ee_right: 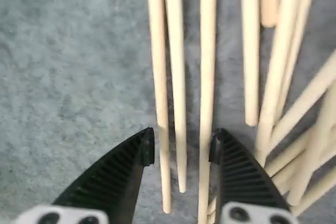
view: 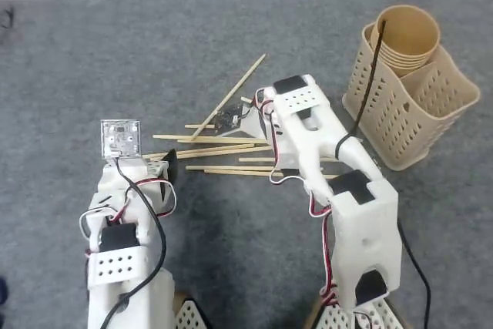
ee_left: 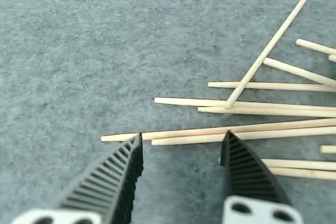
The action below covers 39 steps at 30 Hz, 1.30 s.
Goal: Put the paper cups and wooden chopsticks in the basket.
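Jaws gape on both: your right gripper (ee_right: 181,145) straddles several chopsticks (ee_right: 176,77) for a pinch; left gripper (ee_left: 181,142) hovers at their left ends.

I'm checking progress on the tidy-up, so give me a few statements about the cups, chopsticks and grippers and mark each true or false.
1. The paper cups sit stacked inside the basket. True.
2. The chopsticks are in the basket too. False: they lie scattered on the grey mat.
3. The right gripper is open with chopsticks between its fingers. True.
4. The left gripper is shut on a chopstick. False: it is open and holds nothing.
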{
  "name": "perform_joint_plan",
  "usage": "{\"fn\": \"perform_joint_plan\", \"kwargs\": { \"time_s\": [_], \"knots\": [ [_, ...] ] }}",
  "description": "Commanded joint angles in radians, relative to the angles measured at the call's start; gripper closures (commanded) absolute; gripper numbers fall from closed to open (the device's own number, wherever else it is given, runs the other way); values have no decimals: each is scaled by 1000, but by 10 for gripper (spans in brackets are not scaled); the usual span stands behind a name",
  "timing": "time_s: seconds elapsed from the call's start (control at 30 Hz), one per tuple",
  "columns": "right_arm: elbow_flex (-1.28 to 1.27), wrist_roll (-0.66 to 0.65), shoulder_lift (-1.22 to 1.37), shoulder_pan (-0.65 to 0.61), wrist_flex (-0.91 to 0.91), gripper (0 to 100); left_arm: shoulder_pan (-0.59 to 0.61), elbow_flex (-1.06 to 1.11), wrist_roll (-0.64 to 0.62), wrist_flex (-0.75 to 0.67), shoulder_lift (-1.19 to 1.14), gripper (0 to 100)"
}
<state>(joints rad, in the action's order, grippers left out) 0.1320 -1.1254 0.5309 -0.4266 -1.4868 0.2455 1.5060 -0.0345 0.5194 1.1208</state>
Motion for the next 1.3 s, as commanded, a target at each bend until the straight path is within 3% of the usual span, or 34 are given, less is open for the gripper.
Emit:
{"fn": "perform_joint_plan", "kwargs": {
  "time_s": [0.0,0.17,0.67,0.8,0.9,1.27],
  "knots": [
    [46,-17,-12,15,-42,824,-11,-7,-5,-23,18,776],
    [46,-55,-8,4,-65,912,-11,-7,-5,-25,18,776],
    [23,-57,56,2,22,920,-12,-5,-5,-25,18,776],
    [25,-55,64,1,33,998,-12,-2,-5,-35,18,776],
    [25,-55,61,1,33,995,-12,-1,-5,-46,18,776],
    [25,-51,-173,7,-21,992,-12,1,-5,-46,18,776]
  ]
}}
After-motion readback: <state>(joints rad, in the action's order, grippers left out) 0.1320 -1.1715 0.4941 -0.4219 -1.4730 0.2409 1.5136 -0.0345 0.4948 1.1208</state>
